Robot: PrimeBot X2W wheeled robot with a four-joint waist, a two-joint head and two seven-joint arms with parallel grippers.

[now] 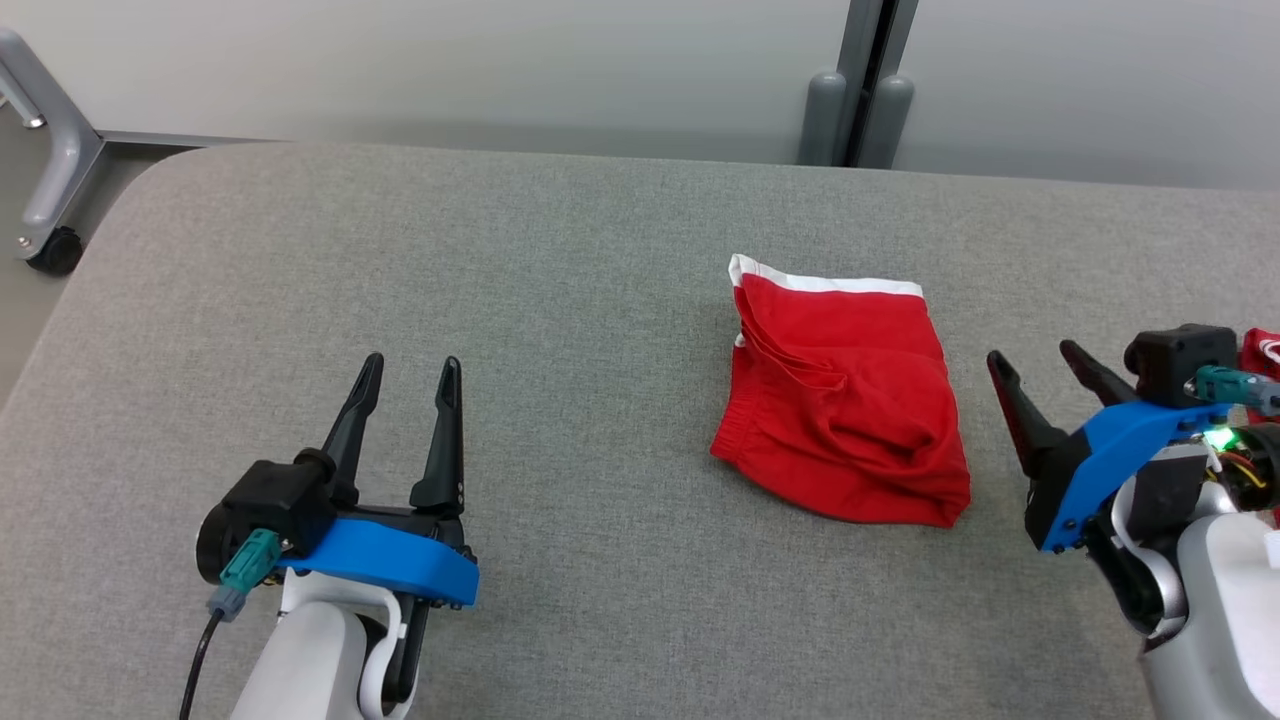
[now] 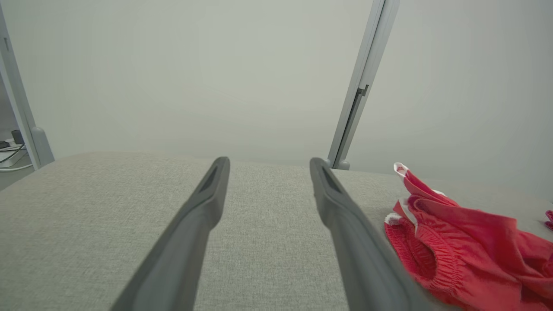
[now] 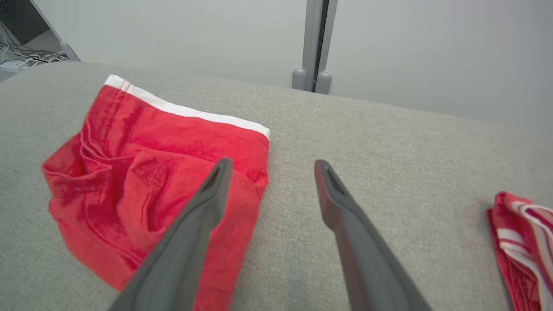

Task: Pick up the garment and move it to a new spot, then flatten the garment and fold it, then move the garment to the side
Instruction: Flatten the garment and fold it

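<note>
On the grey table (image 1: 400, 250), a folded red garment (image 1: 850, 400) lies right of centre, just left of the right gripper (image 1: 1035, 355), whose fingers stand apart and empty; the left gripper (image 1: 412, 362), also spread, hovers well apart.

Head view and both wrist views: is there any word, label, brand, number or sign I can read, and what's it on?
None can be read. The red cloth garment with a white waistband, the grey fabric-covered table and the striped red-and-white cloth beside it bear no lettering.
</note>
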